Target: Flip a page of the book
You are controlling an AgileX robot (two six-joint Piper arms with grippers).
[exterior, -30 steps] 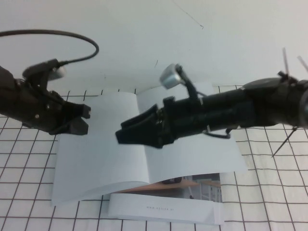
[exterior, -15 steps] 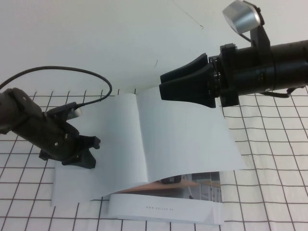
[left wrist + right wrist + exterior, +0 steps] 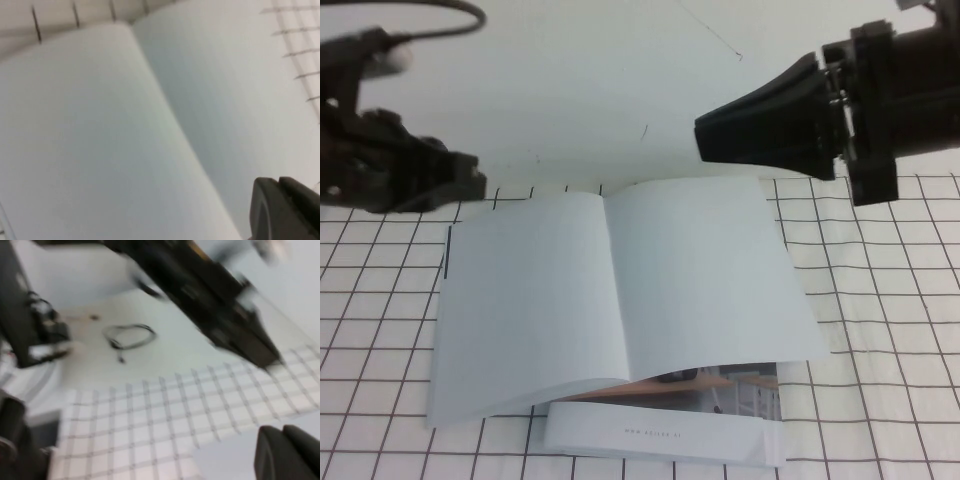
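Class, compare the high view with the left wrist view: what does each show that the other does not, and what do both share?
Only the high view: the smaller white booklet under the book's near edge, the left gripper beyond the book's far-left corner and the right gripper raised above its far-right side. Only the left wrist view: nothing further. Both: the open book with blank pages, and the gridded table.

We see the book (image 3: 620,300) lying open with smooth, thin paper sheets, blank white with a faint sheen, and the page (image 3: 705,280) bows gently as limp paper does, above a glossy printed sheet with colour photos. Beneath it lies the table cover (image 3: 880,370), matt white with a thin black grid. The left gripper (image 3: 455,185) at the book's far left corner and the right gripper (image 3: 720,135) raised beyond its far right edge look like matt black plastic.
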